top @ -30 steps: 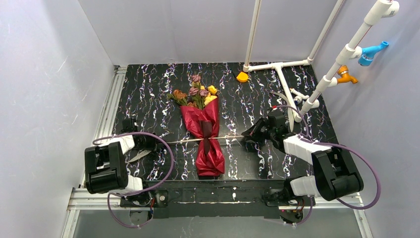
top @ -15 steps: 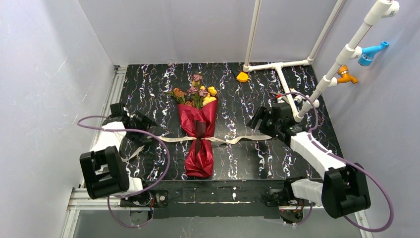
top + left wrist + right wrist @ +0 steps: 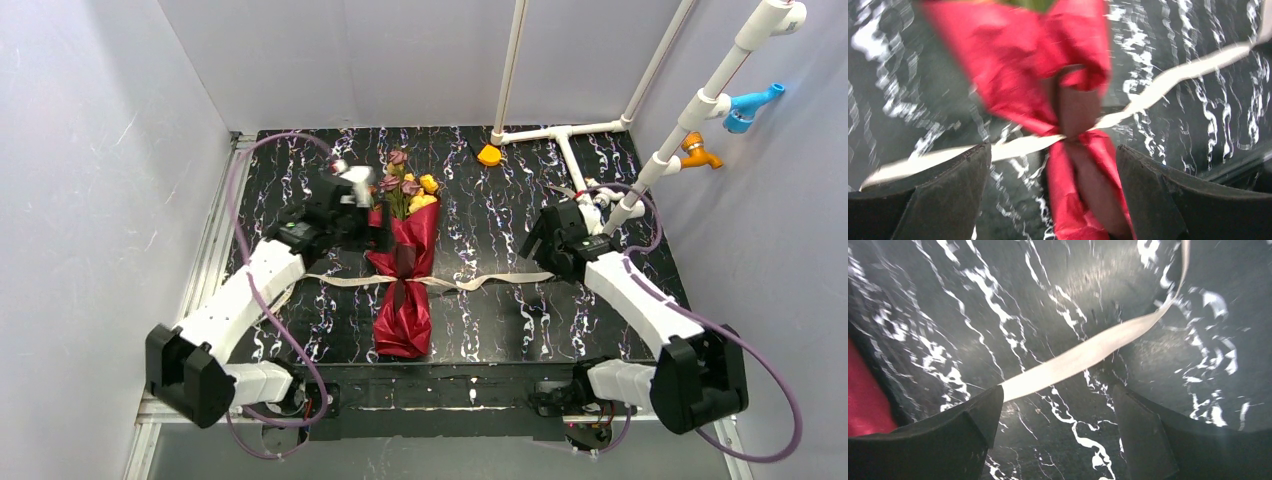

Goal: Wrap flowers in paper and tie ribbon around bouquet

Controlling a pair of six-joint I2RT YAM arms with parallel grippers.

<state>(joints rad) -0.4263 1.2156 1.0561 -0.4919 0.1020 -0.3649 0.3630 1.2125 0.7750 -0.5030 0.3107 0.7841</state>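
Left tool [image 3: 1053,146] is open wide, its two dark fingers spread to either side of the bouquet [image 3: 404,275] in the wrist view, with nothing gripped. From above it sits by the upper left edge of the red paper [image 3: 405,325], close to the flowers [image 3: 405,188]; whether it touches them is unclear. Right tool [image 3: 1057,389] is open too, holding nothing, and hangs over the right end of the ribbon [image 3: 480,281], which runs slack across the worktop [image 3: 480,205] between its fingers. The bouquet lies at the middle of the worktop, blooms pointing away from the arms. The ribbon crosses its pinched waist, both ends trailing flat to left and right. A small orange wedge [image 3: 488,155] sits at the far edge beside a white pipe frame [image 3: 565,135]
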